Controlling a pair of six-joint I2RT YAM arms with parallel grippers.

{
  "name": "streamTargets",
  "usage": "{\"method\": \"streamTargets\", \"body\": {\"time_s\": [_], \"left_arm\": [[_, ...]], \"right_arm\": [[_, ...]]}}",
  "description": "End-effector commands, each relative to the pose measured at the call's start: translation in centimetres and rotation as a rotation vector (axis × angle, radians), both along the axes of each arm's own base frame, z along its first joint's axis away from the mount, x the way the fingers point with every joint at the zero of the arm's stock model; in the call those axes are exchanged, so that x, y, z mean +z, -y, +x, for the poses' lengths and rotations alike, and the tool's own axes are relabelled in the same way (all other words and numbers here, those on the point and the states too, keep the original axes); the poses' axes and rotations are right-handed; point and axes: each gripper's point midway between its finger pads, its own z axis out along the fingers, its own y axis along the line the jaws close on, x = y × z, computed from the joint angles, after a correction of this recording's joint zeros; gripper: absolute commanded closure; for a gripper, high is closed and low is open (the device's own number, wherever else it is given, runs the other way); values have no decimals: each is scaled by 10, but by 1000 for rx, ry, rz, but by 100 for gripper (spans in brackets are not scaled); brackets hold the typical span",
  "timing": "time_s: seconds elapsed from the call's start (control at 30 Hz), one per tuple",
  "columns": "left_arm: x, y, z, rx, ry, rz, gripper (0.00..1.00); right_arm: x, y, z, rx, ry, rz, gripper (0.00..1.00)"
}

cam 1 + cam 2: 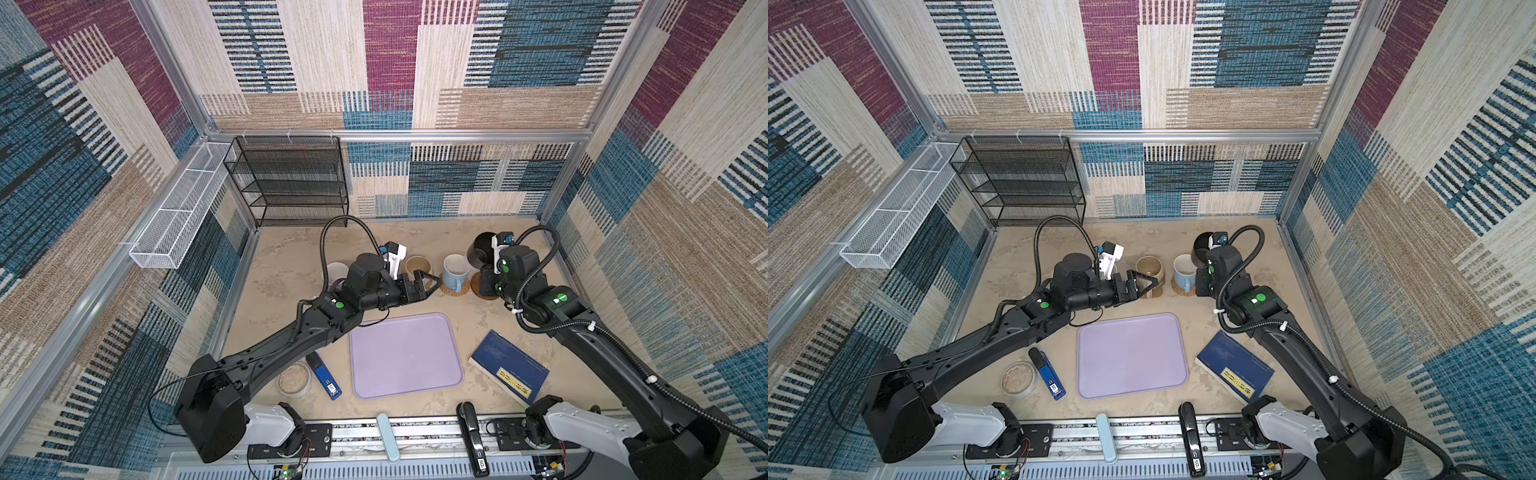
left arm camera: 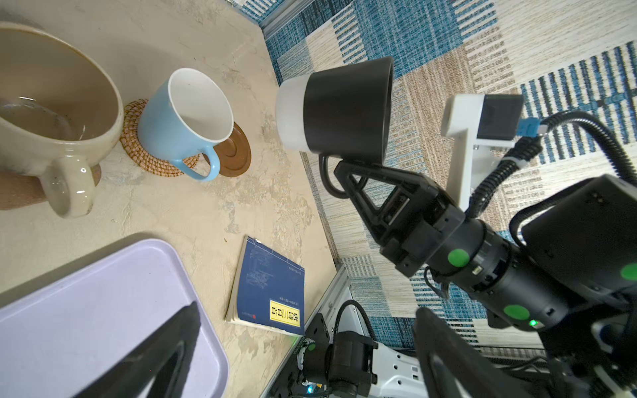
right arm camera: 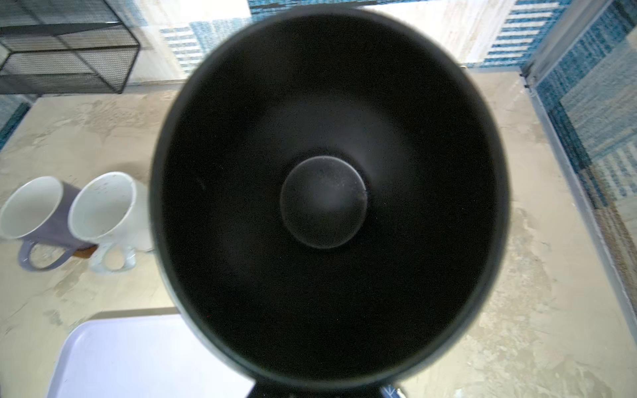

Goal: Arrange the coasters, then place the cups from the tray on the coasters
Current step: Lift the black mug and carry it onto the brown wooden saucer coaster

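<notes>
Read both top views as a dial centred on the lavender tray (image 1: 405, 357), with twelve toward the back wall. The right gripper (image 2: 340, 166) has its jaws clenched on the handle of the black cup (image 2: 344, 106). The cup hangs clear of the counter (image 1: 291, 266) at about 1 o'clock, and the right wrist view looks straight into its mouth. A brown wooden coaster (image 2: 238, 151) lies on the counter near the cup, apart from it. Just at that disc's 9 o'clock the light blue cup (image 1: 455, 272) stands on the rattan coaster (image 1: 448, 289). The beige cup (image 1: 417, 266) sits at 12 o'clock on a tan coaster (image 2: 13, 196). The left gripper (image 1: 430, 281) hovers just beside that cup with its jaws released and spread wide, grasping nothing. At about 11 o'clock the white cup (image 3: 103, 206) and the lavender cup (image 3: 31, 210) stand side by side, partly hidden behind the left arm in both top views. A dark blue book (image 1: 509, 368) lies at the tray's 3 o'clock
</notes>
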Motion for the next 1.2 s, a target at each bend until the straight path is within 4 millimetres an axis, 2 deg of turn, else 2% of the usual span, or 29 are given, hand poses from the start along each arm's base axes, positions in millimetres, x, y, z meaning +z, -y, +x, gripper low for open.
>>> {"method": "streamTargets", "body": {"time_s": [0.0, 0.13, 0.27, 0.47, 0.77, 1.17], "left_arm": [[2, 9, 9, -16, 28, 1, 1], [-1, 19, 23, -6, 24, 19, 1], [-10, 30, 39, 2, 14, 65, 1], [-32, 47, 55, -7, -33, 92, 1], [-43, 56, 65, -10, -53, 115, 1], [-49, 55, 63, -16, -67, 118, 1]], "right_arm": [[17, 9, 24, -14, 83, 21, 100], [2, 33, 39, -65, 55, 7, 100], [-27, 50, 53, -90, -18, 11, 100], [-66, 58, 64, -120, -94, -23, 100], [-125, 60, 69, -119, -241, -53, 100], [-151, 57, 65, -101, -310, -54, 100]]}}
